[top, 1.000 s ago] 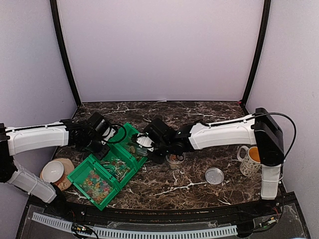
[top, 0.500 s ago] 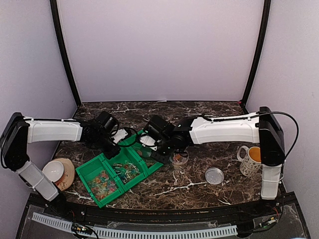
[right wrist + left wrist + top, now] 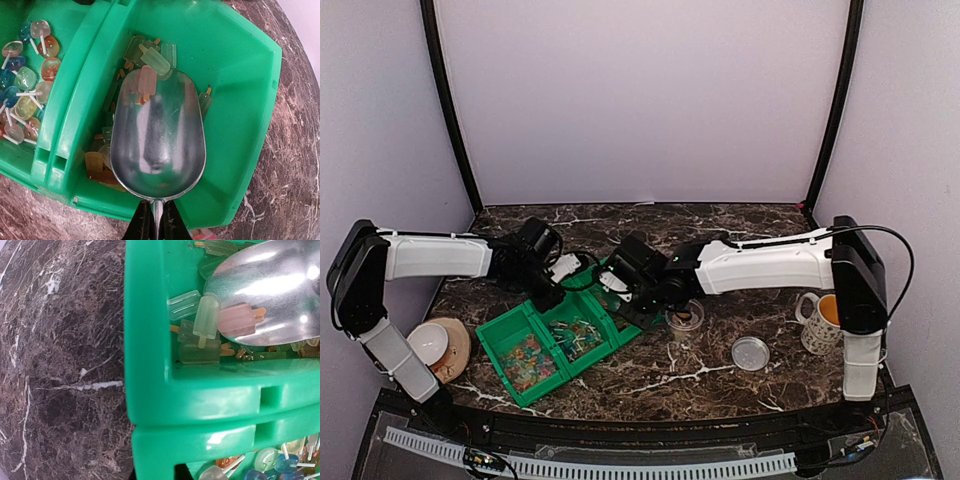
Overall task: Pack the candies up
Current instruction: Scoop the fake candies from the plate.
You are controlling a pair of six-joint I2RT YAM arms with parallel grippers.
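Three joined green bins (image 3: 492,330) hold the candies: lolly-shaped pieces (image 3: 150,57) in one, round sweets on sticks (image 3: 25,85) in another. My right gripper (image 3: 156,222) is shut on the handle of a metal scoop (image 3: 160,145). The scoop's bowl lies inside the bin (image 3: 235,100) over the candies, with one pink piece at its tip. My left gripper (image 3: 548,292) is shut on the far wall of the bins (image 3: 200,405), and its fingers are mostly hidden behind that wall. The scoop (image 3: 270,285) shows at the top right of the left wrist view.
A small clear round tub (image 3: 685,318) stands just right of the bins, beside the right gripper (image 3: 635,295). Its lid (image 3: 751,352) lies further right. A mug (image 3: 820,320) stands at the right edge. A white bowl on a coaster (image 3: 426,342) sits at the left.
The left arm has reached rightward and the bins have slid and turned toward the centre with it. The right gripper has barely moved.
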